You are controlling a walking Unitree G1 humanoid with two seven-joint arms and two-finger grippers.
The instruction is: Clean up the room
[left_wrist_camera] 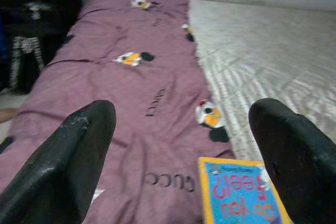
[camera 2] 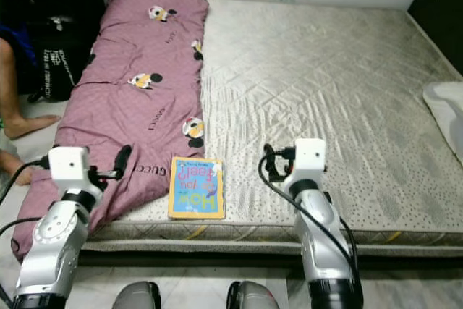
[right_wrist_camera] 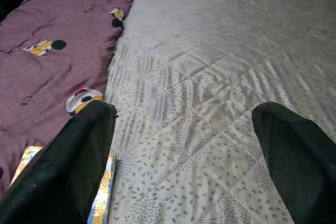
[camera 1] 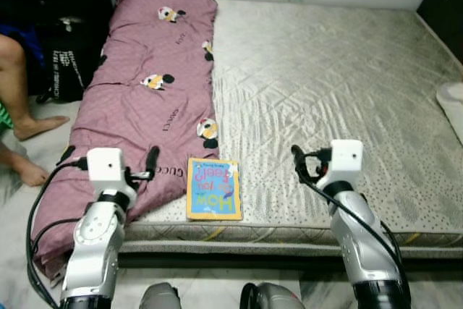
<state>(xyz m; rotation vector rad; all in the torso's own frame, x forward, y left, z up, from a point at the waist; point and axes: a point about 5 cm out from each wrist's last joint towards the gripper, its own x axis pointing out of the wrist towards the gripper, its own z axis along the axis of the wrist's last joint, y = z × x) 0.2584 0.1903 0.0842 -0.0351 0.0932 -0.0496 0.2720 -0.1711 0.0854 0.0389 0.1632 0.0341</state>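
A yellow-edged children's book [camera 1: 213, 189] with a blue cover lies flat near the front edge of the grey quilted mattress [camera 1: 340, 85]. A purple blanket [camera 1: 152, 85] with cartoon prints runs along the mattress's left side and hangs over the edge. My left gripper [left_wrist_camera: 178, 150] is open, held above the blanket's front end just left of the book [left_wrist_camera: 239, 195]. My right gripper [right_wrist_camera: 186, 156] is open too, hovering over bare mattress to the right of the book [right_wrist_camera: 102, 187]. Neither holds anything.
A person's bare legs and feet [camera 1: 22, 124] rest on the floor at the far left. A black bag [camera 1: 69, 63] stands beside the blanket. A white pillow [camera 1: 452, 103] lies at the mattress's right edge. A white wall runs behind the bed.
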